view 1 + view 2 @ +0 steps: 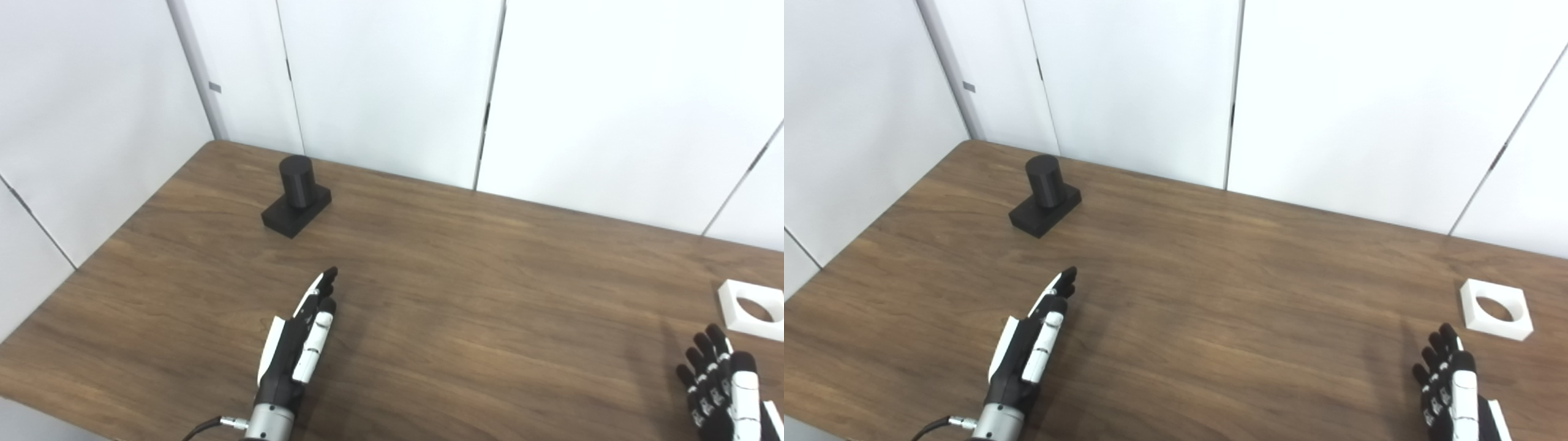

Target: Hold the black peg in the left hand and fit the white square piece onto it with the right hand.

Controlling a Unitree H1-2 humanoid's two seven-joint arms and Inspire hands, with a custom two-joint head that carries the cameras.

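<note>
Toward the far left corner of the wooden table (465, 294) we see the black peg (297, 195), a stubby upright cylinder rising from a flat oblong base that sits flush on the wood. It stands well apart from both of our hands, close to the white wall panels (392, 86) behind the table, and nothing touches it. Over on the right edge lies the white square piece (1496, 309), flat on the table with its round hole facing up, which we judge is the opening meant to slide down over the cylinder. Our left hand (300, 334) reaches in from the lower left, empty, its fingers stretched out nearly straight and held close alongside each other, aimed roughly toward the peg but with a clear stretch of bare wood between them. Our right hand (1448, 380) comes in from the lower right, also empty, fingers extended and slightly fanned, just short of the white piece and not touching it. Each hand sits on the side of its own part, which suits the split of work: left for the peg, right for the piece. We judge the task has not really started, since neither part is lifted or gripped. Next we would expect to carry the left hand forward and close it around the peg's base or cylinder.
</note>
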